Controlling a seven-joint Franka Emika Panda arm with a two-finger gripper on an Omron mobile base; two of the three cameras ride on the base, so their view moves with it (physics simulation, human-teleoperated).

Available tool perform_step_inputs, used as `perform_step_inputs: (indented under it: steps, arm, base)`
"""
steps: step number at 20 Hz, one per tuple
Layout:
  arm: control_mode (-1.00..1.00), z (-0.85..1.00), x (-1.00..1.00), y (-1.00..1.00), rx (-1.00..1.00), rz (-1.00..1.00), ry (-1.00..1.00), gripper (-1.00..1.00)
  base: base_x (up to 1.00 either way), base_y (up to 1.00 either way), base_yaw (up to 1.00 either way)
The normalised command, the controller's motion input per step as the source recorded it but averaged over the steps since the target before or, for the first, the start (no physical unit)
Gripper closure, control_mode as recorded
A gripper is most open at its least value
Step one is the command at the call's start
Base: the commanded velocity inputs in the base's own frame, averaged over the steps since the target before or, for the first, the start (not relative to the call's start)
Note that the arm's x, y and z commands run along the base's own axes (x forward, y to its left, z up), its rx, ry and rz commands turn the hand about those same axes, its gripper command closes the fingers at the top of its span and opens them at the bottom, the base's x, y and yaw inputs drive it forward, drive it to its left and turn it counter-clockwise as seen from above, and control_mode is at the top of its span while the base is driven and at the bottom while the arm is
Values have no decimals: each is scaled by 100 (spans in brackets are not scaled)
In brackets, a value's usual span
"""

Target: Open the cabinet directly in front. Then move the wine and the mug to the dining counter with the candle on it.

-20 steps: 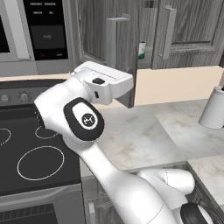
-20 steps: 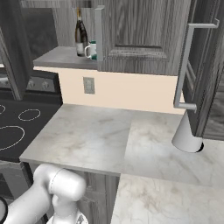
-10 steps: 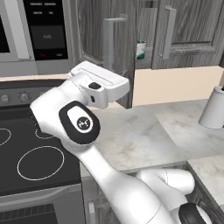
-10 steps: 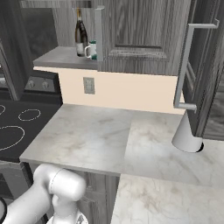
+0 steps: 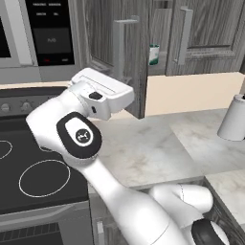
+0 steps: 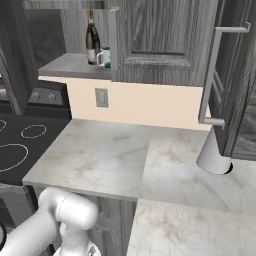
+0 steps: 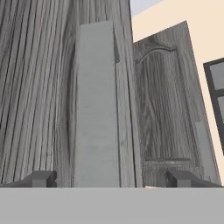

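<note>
The cabinet [image 5: 115, 57] has its left door swung out toward me, and the door's silver bar handle [image 7: 96, 105] stands upright between my fingertips [image 7: 41, 179]. My gripper [image 7: 111, 180] is open, its jaws wide on either side of the bar without touching it. In the left base view my white hand [image 5: 103, 93] hangs just left of the door's handle [image 5: 119, 43]. On the cabinet shelf [image 6: 70, 66] stands the wine [image 6: 92, 44], with the mug [image 6: 105, 56] just to its right; the mug [image 5: 153, 53] also peeks out past the door edge. The dining counter and the candle are out of view.
A black stove top [image 5: 28, 167] lies left of the marble worktop [image 6: 110, 155]. A white cylinder [image 5: 234, 124] stands on the worktop at the right. The right cabinet door [image 5: 210, 28] is closed, its bar handle [image 5: 184, 36] near the mug. An outlet [image 6: 101, 97] sits on the beige wall.
My hand has drifted a little to the left in the left base view. The open door has swung slightly further open; the wine and the mug have stayed where they were.
</note>
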Motion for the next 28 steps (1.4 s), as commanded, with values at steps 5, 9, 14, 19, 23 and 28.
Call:
perform_step_inputs:
  steps: [5,9,14,19,23,28]
  arm:
    - [-100,3,-9,24,0,-3,0,-100]
    - [-100,-1,-97,-45,0,0,0,-100]
    - [-100,-9,-83,-82,5,3,1,-100]
    - [-100,-8,-8,-100,17,23,8,-100]
    - [-100,-34,0,-100,9,38,13,-100]
    - [-100,-52,0,-93,4,46,16,-100]
  base:
    - [0,0,0]
    - [0,0,0]
    - [0,0,0]
    - [0,0,0]
    - [0,0,0]
    - [0,0,0]
